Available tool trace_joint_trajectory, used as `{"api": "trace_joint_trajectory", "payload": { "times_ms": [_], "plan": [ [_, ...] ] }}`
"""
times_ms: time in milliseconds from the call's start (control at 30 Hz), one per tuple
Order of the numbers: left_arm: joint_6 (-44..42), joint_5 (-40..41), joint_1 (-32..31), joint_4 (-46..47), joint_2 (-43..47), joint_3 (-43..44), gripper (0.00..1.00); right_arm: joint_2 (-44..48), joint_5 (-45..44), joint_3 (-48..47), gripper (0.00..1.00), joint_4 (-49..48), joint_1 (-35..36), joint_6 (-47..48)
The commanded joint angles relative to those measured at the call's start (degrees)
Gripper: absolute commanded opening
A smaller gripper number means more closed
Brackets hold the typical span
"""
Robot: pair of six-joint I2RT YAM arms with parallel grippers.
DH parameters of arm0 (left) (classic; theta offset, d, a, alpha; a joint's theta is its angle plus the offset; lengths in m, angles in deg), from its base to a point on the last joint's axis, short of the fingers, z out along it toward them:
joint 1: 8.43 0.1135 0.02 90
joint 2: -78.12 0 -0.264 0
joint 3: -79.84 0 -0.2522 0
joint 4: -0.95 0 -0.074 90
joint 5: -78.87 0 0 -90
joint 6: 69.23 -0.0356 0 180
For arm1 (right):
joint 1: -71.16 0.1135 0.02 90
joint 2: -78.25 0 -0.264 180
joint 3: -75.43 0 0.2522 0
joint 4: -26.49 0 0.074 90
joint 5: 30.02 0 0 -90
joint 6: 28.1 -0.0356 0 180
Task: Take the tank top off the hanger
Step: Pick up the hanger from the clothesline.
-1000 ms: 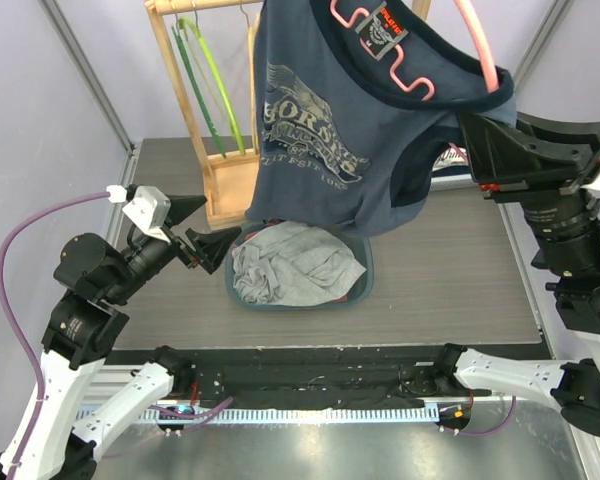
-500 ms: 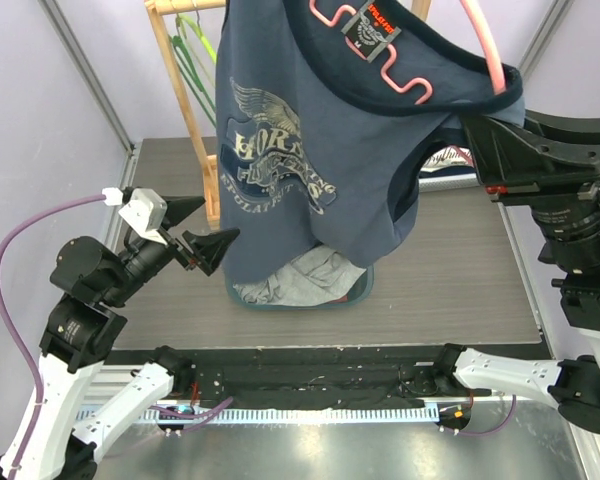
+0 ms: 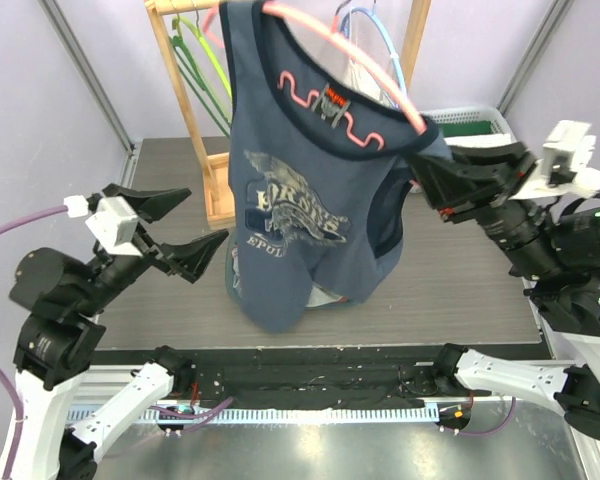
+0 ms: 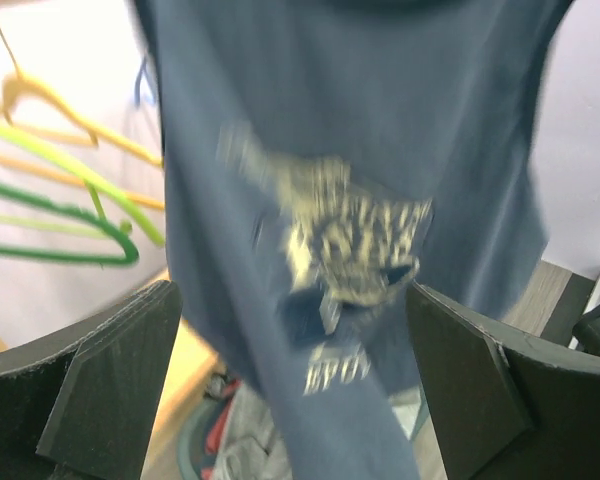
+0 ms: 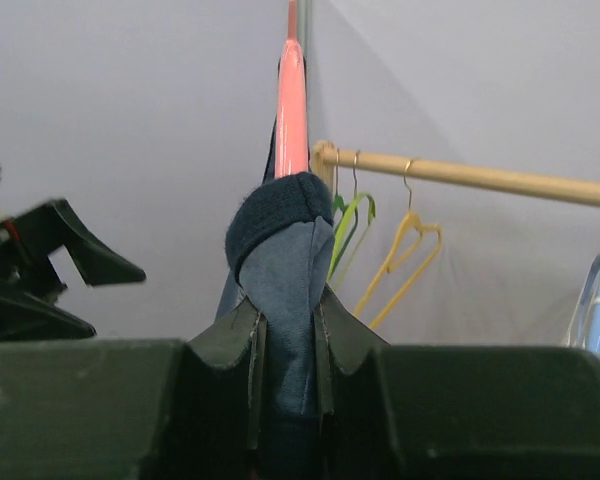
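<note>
Navy tank top (image 3: 300,230) nipped by right tool (image 5: 287,320), perhaps hanger (image 5: 291,110) too, left tool (image 3: 206,214) agape

A dark blue tank top (image 3: 305,210) hangs on a pink hanger (image 3: 352,54) in the middle of the frame, its hem drooping toward the grey table (image 3: 460,290). From the right, the right gripper (image 3: 422,176) pinches the shirt's shoulder edge — jaws nearly closed on the fabric. At left, the left gripper (image 3: 204,214) gapes wide, just beside the shirt's side. Upper left stands a wooden rack (image 3: 172,80) with green hangers (image 3: 202,62).
</note>
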Motion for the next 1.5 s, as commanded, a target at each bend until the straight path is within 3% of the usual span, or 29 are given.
{"api": "trace_joint_trajectory", "payload": {
  "times_ms": [0,233,433,600,1133,1467],
  "plan": [
    [-2.78,-3.3,0.35,-0.87,-1.44,4.42,1.0,2.78,-2.36,2.88,0.01,-0.28,0.33,-1.61],
    [-1.74,-3.92,0.35,0.44,-4.25,6.98,1.0,3.76,-7.63,5.0,0.01,-7.46,0.33,3.55],
    [0.64,-4.45,0.35,1.68,-3.9,5.05,1.0,-3.79,-2.89,-10.18,0.01,-13.19,0.33,8.05],
    [1.17,-4.53,0.88,1.77,-3.29,4.34,1.0,-6.87,0.27,-15.57,0.01,-11.96,0.33,7.88],
    [1.26,-4.71,1.14,2.64,-2.49,2.93,1.0,-2.14,-2.62,-9.77,0.01,-5.12,0.33,7.26],
    [1.09,-4.71,1.23,2.56,-2.41,3.29,1.0,0.94,0.62,-6.96,0.01,2.98,0.33,2.61]
  ]
}}
